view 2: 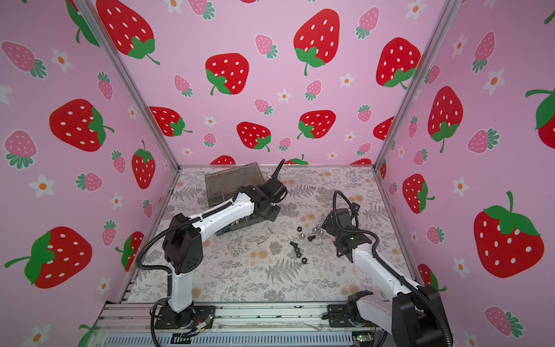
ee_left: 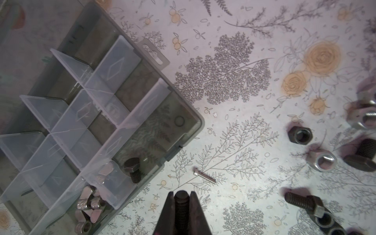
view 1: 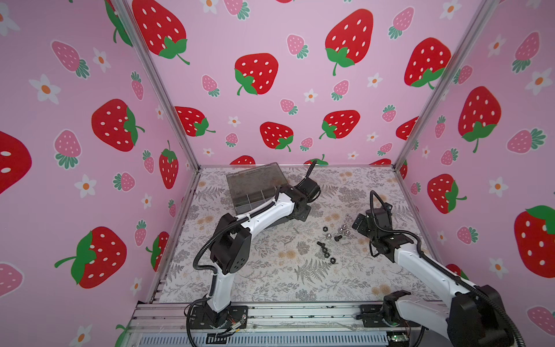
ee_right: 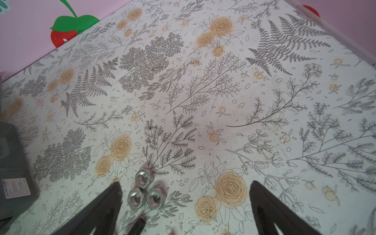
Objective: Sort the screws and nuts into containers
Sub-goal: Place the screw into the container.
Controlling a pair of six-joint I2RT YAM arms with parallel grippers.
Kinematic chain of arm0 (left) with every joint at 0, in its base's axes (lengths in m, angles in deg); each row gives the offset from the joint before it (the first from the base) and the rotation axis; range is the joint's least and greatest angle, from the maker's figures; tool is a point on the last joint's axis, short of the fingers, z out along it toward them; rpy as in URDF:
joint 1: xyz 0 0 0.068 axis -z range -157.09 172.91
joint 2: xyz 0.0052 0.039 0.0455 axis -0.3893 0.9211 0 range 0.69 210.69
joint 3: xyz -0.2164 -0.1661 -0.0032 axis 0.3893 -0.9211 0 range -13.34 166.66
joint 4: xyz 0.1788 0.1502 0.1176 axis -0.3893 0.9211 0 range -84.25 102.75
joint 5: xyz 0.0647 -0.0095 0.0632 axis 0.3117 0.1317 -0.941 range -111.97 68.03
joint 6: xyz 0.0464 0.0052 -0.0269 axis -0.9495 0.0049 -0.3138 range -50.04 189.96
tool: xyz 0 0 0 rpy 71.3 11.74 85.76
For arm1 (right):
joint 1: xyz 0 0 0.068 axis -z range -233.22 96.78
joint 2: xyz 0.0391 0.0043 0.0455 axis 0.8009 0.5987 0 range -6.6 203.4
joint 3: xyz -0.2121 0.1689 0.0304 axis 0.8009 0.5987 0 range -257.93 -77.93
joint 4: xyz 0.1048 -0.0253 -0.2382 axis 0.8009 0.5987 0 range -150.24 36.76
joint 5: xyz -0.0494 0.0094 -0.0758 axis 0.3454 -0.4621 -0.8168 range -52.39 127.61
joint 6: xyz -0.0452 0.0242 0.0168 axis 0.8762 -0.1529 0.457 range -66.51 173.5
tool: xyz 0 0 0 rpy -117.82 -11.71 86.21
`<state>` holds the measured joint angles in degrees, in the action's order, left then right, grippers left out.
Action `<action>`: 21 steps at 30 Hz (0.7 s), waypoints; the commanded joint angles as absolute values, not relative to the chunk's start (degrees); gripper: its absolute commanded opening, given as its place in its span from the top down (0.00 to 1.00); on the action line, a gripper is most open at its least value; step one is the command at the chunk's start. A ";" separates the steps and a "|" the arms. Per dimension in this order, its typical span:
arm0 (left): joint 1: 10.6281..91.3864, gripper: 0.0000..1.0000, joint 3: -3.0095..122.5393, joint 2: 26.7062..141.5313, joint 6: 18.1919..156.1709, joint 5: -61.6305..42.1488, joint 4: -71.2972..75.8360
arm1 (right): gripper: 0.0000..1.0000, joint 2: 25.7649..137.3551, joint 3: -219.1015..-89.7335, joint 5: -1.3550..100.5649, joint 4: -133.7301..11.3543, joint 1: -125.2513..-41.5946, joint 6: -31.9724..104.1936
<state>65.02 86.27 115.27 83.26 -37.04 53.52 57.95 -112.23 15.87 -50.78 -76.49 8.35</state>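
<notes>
Nearest the lens in both top views are the two arms, the right arm (view 1: 420, 264) and the left arm (view 1: 264, 216). Both are bolted to the front rail (view 1: 300, 312) and reach in over the flower-printed surface (view 1: 270, 279). The left arm lies across the organiser box (view 1: 255, 183). The box's lid is tilted back, I judge so that every compartment can be reached from above. The right arm stops well away from the box, over the loose hardware (view 1: 333, 243).

Inside the box, in the left wrist view, an end compartment holds a cluster of wing nuts (ee_left: 87, 209). The long compartment next to it holds a lone black bolt (ee_left: 132, 169), and the rest look empty. That reads as sorting by kind, barely begun.

The left claw (ee_left: 181, 197) is clamped on the held bolt (ee_left: 181, 205), gripping its threaded shaft with the jaws nearly together. It appears to hang just outside the box's wall. The bolt is probably bound for the compartment with its twin.

The right claw (ee_right: 186, 184) stands wide apart and holds nothing. Three silver nuts (ee_right: 145, 191) lie on the surface between its fingers (ee_right: 109, 195), close to one of them; I cannot tell whether they touch it. It looks poised to take one.

A tiny silver screw (ee_left: 204, 177) lies just beside the box, and a black hex nut (ee_left: 300, 135) lies farther off.
</notes>
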 commanded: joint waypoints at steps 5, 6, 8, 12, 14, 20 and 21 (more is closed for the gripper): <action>61.96 1.00 84.25 112.36 79.95 -40.29 51.69 | 0.00 57.87 -112.39 15.74 -50.47 -76.86 7.79; 61.36 1.00 83.78 112.23 79.36 -40.53 50.95 | 0.00 57.80 -112.40 15.81 -50.45 -76.79 7.71; 60.30 1.00 82.89 112.19 78.05 -41.11 49.81 | 0.00 57.82 -112.38 15.81 -50.56 -76.79 7.70; 58.18 1.00 82.47 113.21 75.94 -40.72 48.70 | 0.00 57.99 -112.61 15.81 -50.55 -76.81 7.70; 57.65 1.00 82.45 113.95 74.84 -40.90 48.24 | 0.00 58.30 -112.88 15.85 -50.55 -76.86 7.71; 57.01 1.00 82.64 116.56 72.56 -41.19 47.56 | 0.00 59.05 -113.21 16.18 -50.94 -76.79 7.85; 57.01 1.00 82.63 117.06 72.36 -41.15 47.51 | 0.00 59.25 -113.26 16.19 -50.92 -76.84 7.79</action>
<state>56.84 82.58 115.56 74.39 -40.01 47.90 58.58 -112.25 16.24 -50.85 -76.49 8.35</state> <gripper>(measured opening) 0.137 0.995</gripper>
